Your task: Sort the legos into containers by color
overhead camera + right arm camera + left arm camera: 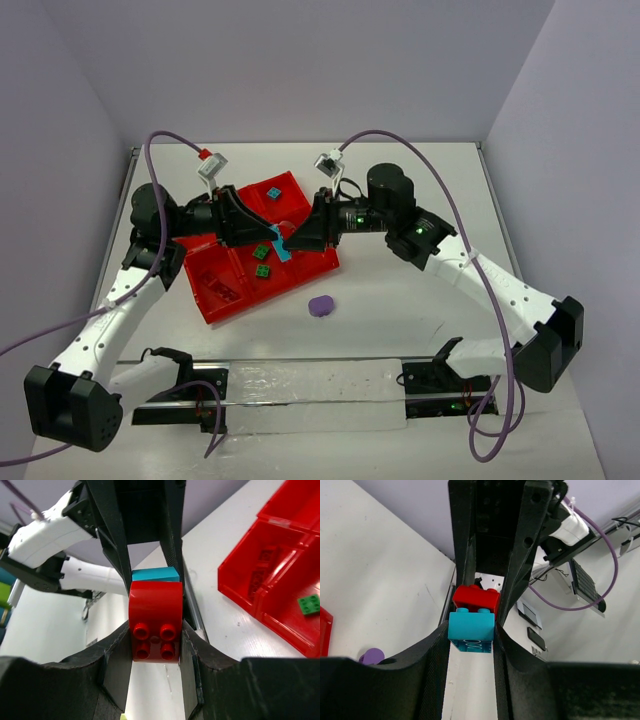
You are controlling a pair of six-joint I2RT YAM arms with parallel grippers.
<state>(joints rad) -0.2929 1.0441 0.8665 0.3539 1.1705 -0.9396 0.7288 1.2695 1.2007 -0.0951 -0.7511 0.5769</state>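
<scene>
Teal brick [155, 574] and red brick [476, 599] are pressed together as one small stack, held in the air between the two arms above the glossy red tray [222, 316]. The left pincer [472, 632] is clamped shut on the teal brick. The right pincer [156, 635] is clamped shut on the red one, whose four studs face that wrist's camera. The two pincers meet nose to nose over the middle of the tray.

The step in hand looks like separating two joined bricks of different colours so that each can be sorted. The next move likely calls for firm grips on both sides while the arms pull or twist apart, then for each brick to go to a compartment of its own colour.

Two green bricks [261, 251] lie in a middle compartment and a teal piece [273, 192] lies in a far one. A purple brick [321, 305] sits unsorted on the white worktop [400, 300], near the tray's near edge.

From above, the arms hide most of the joined bricks and cover part of the tray, so some compartments cannot be read. Any red bricks in the near left compartment are hard to make out against the red plastic.
</scene>
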